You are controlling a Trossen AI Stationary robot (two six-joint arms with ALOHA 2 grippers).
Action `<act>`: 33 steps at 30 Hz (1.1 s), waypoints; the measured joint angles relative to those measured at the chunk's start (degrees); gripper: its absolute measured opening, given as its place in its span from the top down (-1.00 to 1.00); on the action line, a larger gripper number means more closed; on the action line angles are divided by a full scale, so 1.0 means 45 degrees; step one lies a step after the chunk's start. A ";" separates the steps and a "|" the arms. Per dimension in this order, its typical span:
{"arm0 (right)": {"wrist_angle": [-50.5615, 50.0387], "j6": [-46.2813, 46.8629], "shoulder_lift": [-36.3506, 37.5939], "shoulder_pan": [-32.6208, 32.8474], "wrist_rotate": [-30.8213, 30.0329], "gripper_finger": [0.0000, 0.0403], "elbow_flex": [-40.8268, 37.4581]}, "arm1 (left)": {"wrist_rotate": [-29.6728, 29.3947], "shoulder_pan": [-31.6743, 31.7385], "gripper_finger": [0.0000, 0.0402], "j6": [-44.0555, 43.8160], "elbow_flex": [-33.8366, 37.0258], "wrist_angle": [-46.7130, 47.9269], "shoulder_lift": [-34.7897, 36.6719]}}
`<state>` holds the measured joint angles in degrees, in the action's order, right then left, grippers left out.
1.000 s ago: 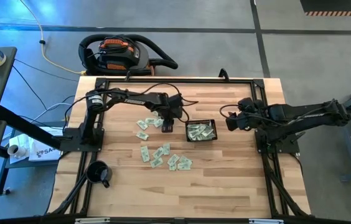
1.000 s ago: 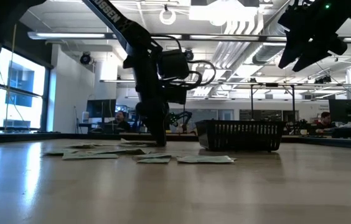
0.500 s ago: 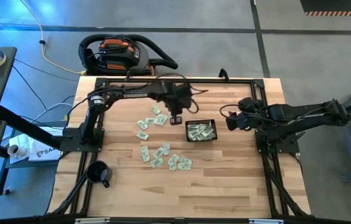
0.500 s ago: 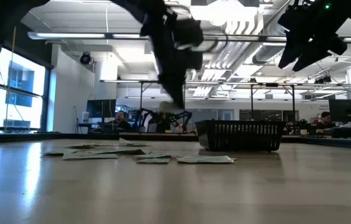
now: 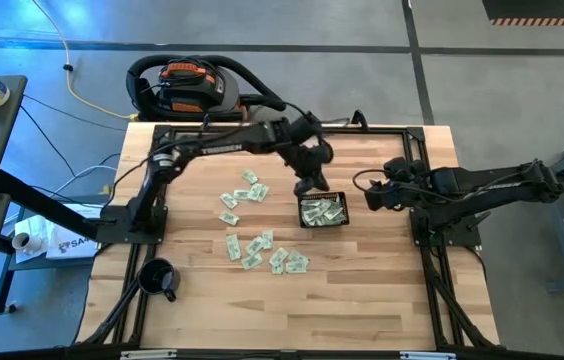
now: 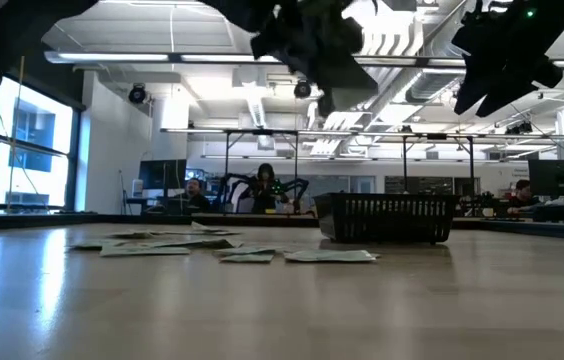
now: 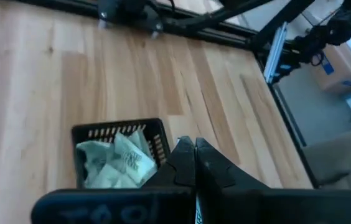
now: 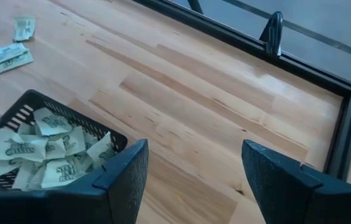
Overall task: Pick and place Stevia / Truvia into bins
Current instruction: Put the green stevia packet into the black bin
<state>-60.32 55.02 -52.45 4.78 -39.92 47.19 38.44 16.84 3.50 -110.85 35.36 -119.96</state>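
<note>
1. The sachets in the basket (image 5: 322, 211) lie in a loose heap of pale green and white paper, just below the left tool (image 5: 309, 186) and slightly to its side; the left wrist view shows them crumpled against the basket wall next to the tool's tips.
2. The loose sachets (image 5: 262, 248) lie scattered flat on the surface, well apart from the left tool, in one group to the left of the basket and another spread toward the front; the low view shows them as thin sheets lying in front of the basket.
3. The black basket (image 6: 387, 216) stands on the wooden surface (image 5: 362, 290), between the two tools, its mesh wall upright.
4. The left tool hangs above the surface at the basket's corner, lifted clear of everything. Its fingers (image 7: 185, 163) are pressed together; whether a sachet is caught between them cannot be told.
5. The right tool (image 5: 372, 196) hovers raised beside the basket's other side, near it but not touching. Its fingers (image 8: 126, 171) stand spread wide with nothing between them, and the basket shows just ahead of one finger.
6. A round black mug (image 5: 159, 279) sits at the surface's front corner, well away from both tools.
7. A vacuum cleaner (image 5: 194, 87) rests on the floor behind the surface, beyond the left arm.
</note>
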 joint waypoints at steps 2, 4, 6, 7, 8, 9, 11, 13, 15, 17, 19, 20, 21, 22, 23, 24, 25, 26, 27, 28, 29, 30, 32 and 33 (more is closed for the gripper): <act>-0.0105 0.0000 0.0003 0.0005 -0.0012 -0.24 -0.0002 | -0.0003 -0.0274 0.85 -0.0167 0.0000 -0.0778 -0.0553; -0.0182 -0.0005 0.0001 0.0005 0.0039 -0.24 -0.0002 | -0.0212 -0.0566 0.82 -0.0246 -0.0001 -0.1003 -0.1129; -0.0265 -0.0049 0.0000 0.0005 0.0067 -0.24 -0.0002 | -0.1337 -0.0857 0.78 -0.0239 0.0000 -0.1103 -0.1672; -0.0282 -0.0049 0.0000 0.0005 0.0101 -0.24 -0.0002 | -0.2083 -0.0987 0.76 -0.0156 0.0000 -0.1120 -0.1922; -0.0316 -0.0053 0.0005 0.0005 0.0107 -0.24 -0.0002 | -0.2944 -0.1107 0.73 -0.0060 0.0000 -0.1169 -0.2162; -0.0355 -0.0049 0.0005 0.0005 0.0136 -0.24 -0.0002 | -0.3865 -0.1203 0.70 0.0091 0.0010 -0.1117 -0.2303; -0.0402 -0.0049 0.0005 0.0005 0.0151 -0.24 -0.0002 | -0.5506 -0.1403 0.64 0.0262 0.0020 -0.0996 -0.2390; -0.0439 -0.0049 0.0000 0.0005 0.0154 -0.24 -0.0002 | -0.6338 -0.1542 0.57 0.0686 -0.0008 -0.1152 -0.2349; -0.0461 -0.0059 0.0004 0.0005 0.0112 -0.24 -0.0002 | -0.6454 -0.1681 0.47 0.1101 -0.0020 -0.1249 -0.2327; -0.0480 -0.0258 0.0000 0.0005 0.0078 -0.24 -0.0002 | -0.6498 -0.1722 0.36 0.1098 -0.0226 -0.0862 -0.2336; -0.0517 -0.0335 0.0000 0.0005 0.0030 -0.24 -0.0002 | -0.6291 -0.1710 0.24 0.0774 -0.0765 -0.0039 -0.2337; -0.0541 -0.0335 0.0000 0.0005 -0.0026 -0.24 -0.0002 | -0.6286 -0.1681 0.18 0.0610 -0.1092 0.0468 -0.2325; -0.0570 -0.0340 0.0003 0.0005 -0.0057 -0.24 -0.0002 | -0.6337 -0.1665 0.12 0.0548 -0.1424 0.1245 -0.2308; -0.0609 -0.0335 0.0005 0.0005 -0.0056 -0.24 -0.0002 | -0.6445 -0.1641 0.07 0.0514 -0.1780 0.2125 -0.2308; -0.0640 -0.0337 0.0005 0.0003 -0.0049 -0.24 -0.0002 | -0.6648 -0.1571 0.03 0.0574 -0.2173 0.3001 -0.2309; -0.0643 -0.0340 0.0005 -0.0002 -0.0050 -0.24 -0.0002 | -0.6747 -0.1497 0.00 0.0722 -0.2604 0.3907 -0.2319; -0.0640 -0.0340 0.0005 -0.0005 -0.0058 -0.24 -0.0002 | -0.6747 -0.1427 -0.02 0.0918 -0.3078 0.4737 -0.2322; -0.0640 -0.0340 0.0005 -0.0005 -0.0065 -0.24 -0.0002 | -0.6747 -0.1302 -0.03 0.1125 -0.3499 0.5377 -0.2315; -0.0640 -0.0340 0.0005 -0.0005 -0.0099 -0.24 -0.0002 | -0.6729 -0.1177 -0.03 0.1253 -0.3877 0.6013 -0.2288; -0.0635 -0.0340 0.0005 -0.0005 -0.0164 -0.24 -0.0002 | -0.6707 -0.1010 -0.03 0.1415 -0.4156 0.6777 -0.2283; -0.0635 -0.0340 0.0005 -0.0005 -0.0239 -0.24 -0.0002 | -0.6657 -0.0801 -0.02 0.1547 -0.4309 0.7461 -0.2283; -0.0635 -0.0336 0.0005 -0.0005 -0.0304 -0.24 -0.0002 | -0.6661 -0.0566 -0.01 0.1624 -0.4362 0.8123 -0.2283; -0.0627 -0.0330 0.0005 -0.0005 -0.0401 -0.24 -0.0002 | -0.6804 -0.0099 0.03 0.1521 -0.4297 0.9213 -0.2298; -0.0626 -0.0330 0.0005 -0.0007 -0.0403 -0.24 -0.0002 | -0.7096 0.0123 0.05 0.1156 -0.4151 0.9540 -0.2298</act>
<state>-63.13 53.54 -52.42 4.74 -41.74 47.18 6.51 17.39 8.70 -129.53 78.29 -130.30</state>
